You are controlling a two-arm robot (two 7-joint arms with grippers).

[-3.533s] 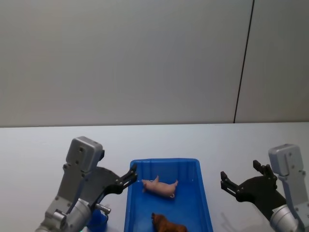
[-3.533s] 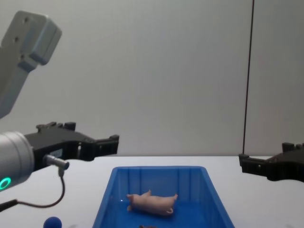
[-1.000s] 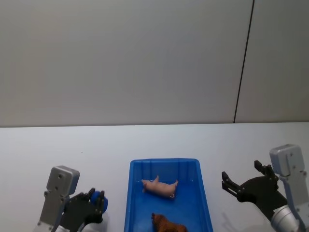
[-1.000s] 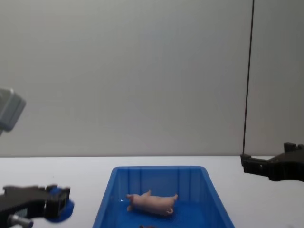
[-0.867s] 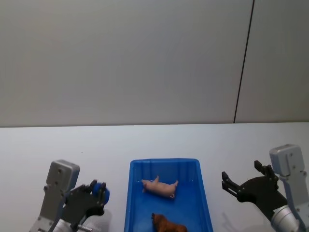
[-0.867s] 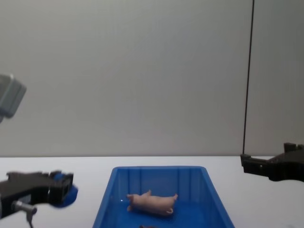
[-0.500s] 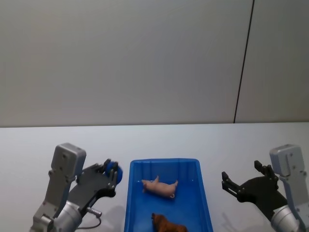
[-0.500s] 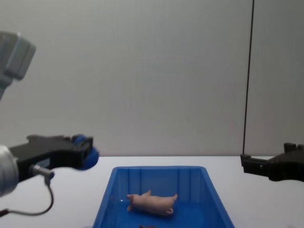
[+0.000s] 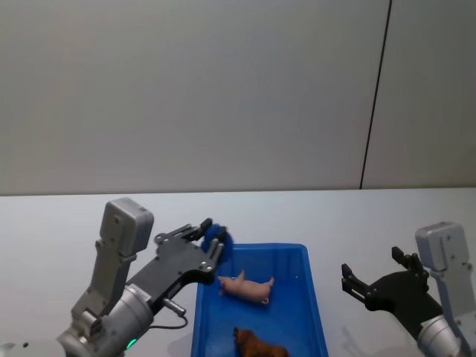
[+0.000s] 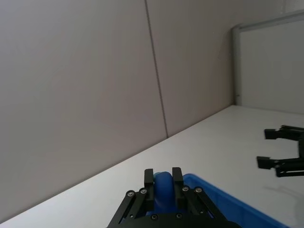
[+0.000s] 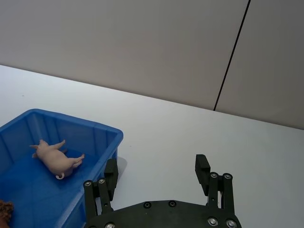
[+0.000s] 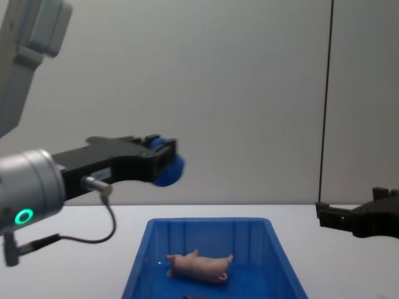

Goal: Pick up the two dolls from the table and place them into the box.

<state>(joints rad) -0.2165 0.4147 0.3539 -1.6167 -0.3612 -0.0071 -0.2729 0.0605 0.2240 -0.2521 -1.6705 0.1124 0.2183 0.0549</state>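
Two toy animals lie inside the blue box [image 9: 253, 247]: the pink pig [image 9: 245, 287] on its side mid-box, the brown lion [image 9: 259, 346] nearer me. They also show in the right wrist view, pig [image 11: 56, 159] and lion [image 11: 4, 209], and the pig [image 12: 199, 266] in the chest view. My left gripper [image 9: 212, 242] hovers above the box's far left corner, shut on a small blue rounded object [image 9: 218, 239], seen too in the chest view [image 12: 168, 171] and between the fingers in the left wrist view [image 10: 162, 187]. My right gripper [image 9: 370, 274] stands open right of the box.
The white table [image 9: 74, 216] spreads around the box on all sides. A grey wall with a dark vertical seam [image 9: 375, 97] stands behind it. A cable [image 12: 93, 230] loops under the left arm.
My left gripper rose from low on the table's left with the blue object and carried it up and right, to above the box's far left corner. The right arm stayed still.
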